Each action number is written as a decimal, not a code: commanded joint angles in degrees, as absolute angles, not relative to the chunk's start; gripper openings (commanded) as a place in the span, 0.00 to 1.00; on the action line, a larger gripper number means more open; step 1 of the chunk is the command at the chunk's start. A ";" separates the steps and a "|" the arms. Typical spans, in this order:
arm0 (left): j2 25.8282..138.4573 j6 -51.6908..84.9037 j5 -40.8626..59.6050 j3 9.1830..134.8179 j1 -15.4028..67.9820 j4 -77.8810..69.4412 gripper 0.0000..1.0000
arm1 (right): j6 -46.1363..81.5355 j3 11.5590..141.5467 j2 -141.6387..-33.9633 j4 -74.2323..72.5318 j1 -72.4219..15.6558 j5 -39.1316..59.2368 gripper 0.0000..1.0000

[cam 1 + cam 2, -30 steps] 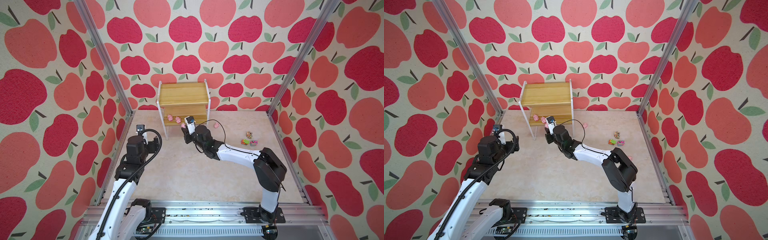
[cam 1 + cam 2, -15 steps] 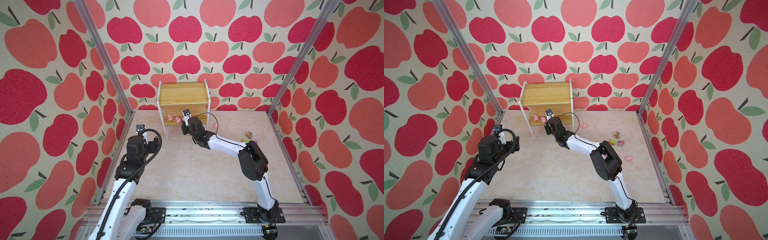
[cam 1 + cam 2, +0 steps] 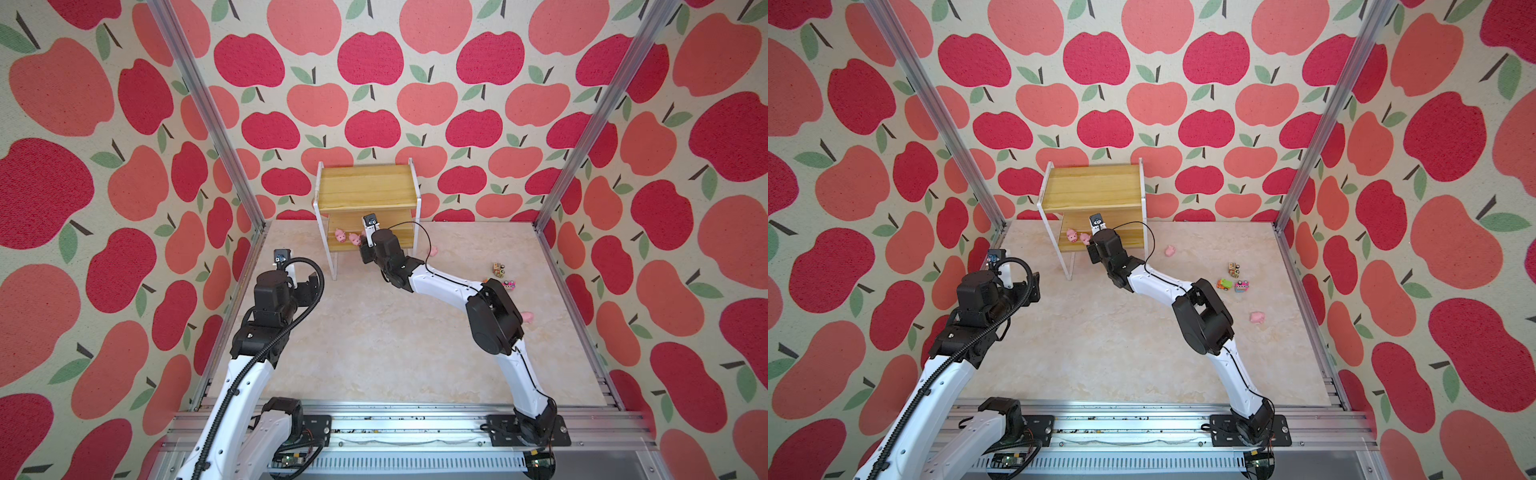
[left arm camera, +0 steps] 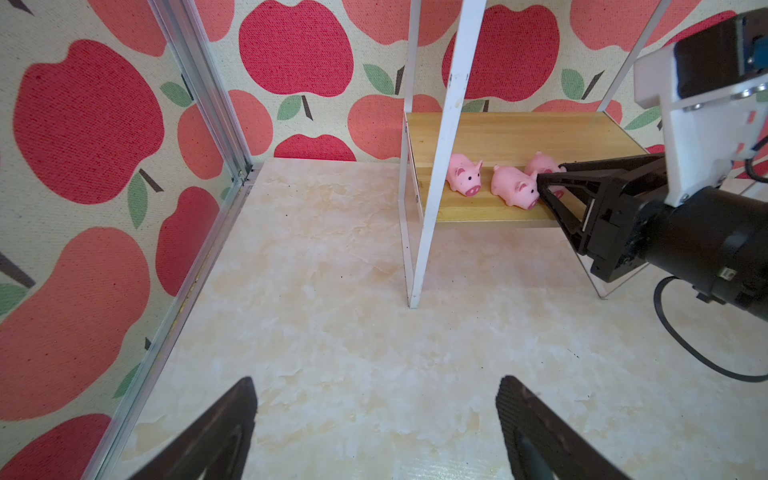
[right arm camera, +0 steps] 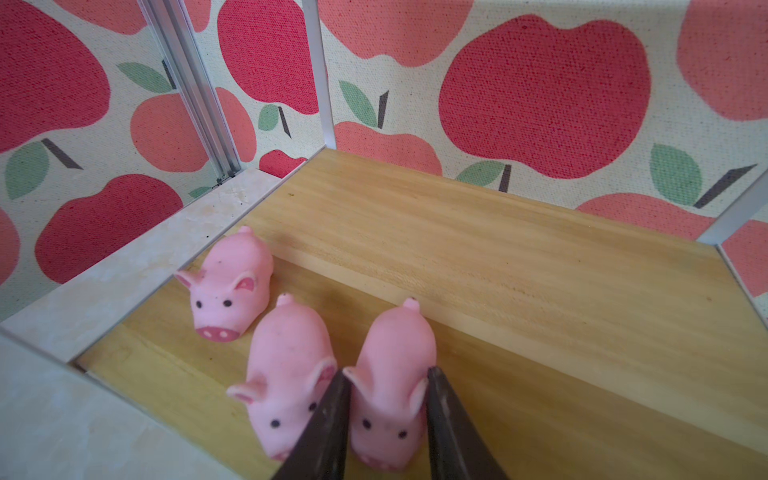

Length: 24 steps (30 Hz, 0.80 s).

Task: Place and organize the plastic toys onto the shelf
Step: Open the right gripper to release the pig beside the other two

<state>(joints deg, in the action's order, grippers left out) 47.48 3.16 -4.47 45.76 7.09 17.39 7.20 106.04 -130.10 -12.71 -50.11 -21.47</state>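
Pink plastic pig figures (image 4: 513, 189), three in all, stand in a row on the lower yellowish wooden board (image 5: 498, 270) of the white-framed two-tier shelf (image 3: 368, 187). Right wrist view: the black right fingers (image 5: 328, 424) press against both sides of the head of the end pig (image 5: 390, 353), which rests on the board. Left wrist view: the left fingers (image 4: 224, 419) stand wide apart, holding nothing. Only a top view shows a fourth pig (image 3: 1169, 250), a fifth pig (image 3: 1257, 318) and a cluster of bright toy trucks (image 3: 1233, 276) on the marbled beige surface (image 3: 1121, 353), apart from the shelf. Apple-patterned walls (image 3: 1142, 62) enclose the surface.
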 commanded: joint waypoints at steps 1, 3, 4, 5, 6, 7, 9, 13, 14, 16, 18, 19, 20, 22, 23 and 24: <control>47.64 3.78 -3.87 47.89 6.99 18.36 0.92 | 8.64 108.66 -131.87 -11.16 -49.40 -22.24 0.35; 47.64 3.78 -3.92 47.90 7.02 18.37 0.92 | 8.95 109.52 -132.44 -10.86 -49.18 -22.24 0.37; 47.64 3.78 -3.88 47.81 6.98 18.33 0.92 | 9.09 109.89 -132.66 -10.68 -49.06 -22.07 0.38; 47.64 3.78 -3.89 47.81 7.00 18.37 0.92 | 9.14 110.17 -132.71 -10.55 -49.00 -21.91 0.39; 47.61 3.78 -3.87 47.77 6.97 18.37 0.92 | 9.07 110.05 -132.55 -10.76 -49.04 -21.80 0.41; 47.64 3.78 -3.87 47.81 7.02 18.37 0.92 | 9.10 109.94 -132.26 -10.89 -49.04 -21.73 0.43; 47.63 3.78 -3.87 47.81 7.02 18.36 0.92 | 9.05 108.79 -131.14 -11.45 -49.04 -21.79 0.48; 47.64 3.78 -3.87 47.79 6.98 18.36 0.92 | 8.62 105.20 -128.12 -12.85 -49.04 -22.00 0.56; 47.64 3.75 -3.87 47.79 7.03 18.32 0.92 | 8.46 104.11 -127.32 -13.23 -49.04 -21.94 0.59; 47.64 3.78 -3.80 47.81 7.09 18.37 0.92 | 8.26 102.27 -125.74 -13.70 -49.04 -21.67 0.64; 47.63 3.78 -3.78 47.81 7.02 18.34 0.92 | 8.13 99.92 -123.87 -14.20 -49.04 -21.43 0.67; 47.64 3.78 -3.78 47.78 7.09 18.33 0.92 | 8.08 98.56 -122.86 -15.05 -49.04 -21.13 0.68; 47.63 3.78 -3.78 47.77 7.03 18.37 0.92 | 8.00 96.92 -121.81 -15.77 -49.02 -20.79 0.69; 47.64 3.78 -3.78 47.73 7.06 18.28 0.92 | 7.71 94.23 -119.61 -16.69 -49.21 -20.54 0.70; 47.72 3.77 -3.78 47.72 7.12 18.28 0.92 | 7.40 92.81 -118.48 -17.04 -49.31 -20.51 0.70; 47.72 3.78 -3.78 47.72 7.08 18.28 0.92 | 7.15 91.43 -117.33 -17.14 -49.47 -20.29 0.70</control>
<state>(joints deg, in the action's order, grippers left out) 47.66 3.53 -4.47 45.76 7.09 17.39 8.32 94.15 -121.99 -14.33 -49.21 -20.91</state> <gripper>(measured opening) 0.920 0.695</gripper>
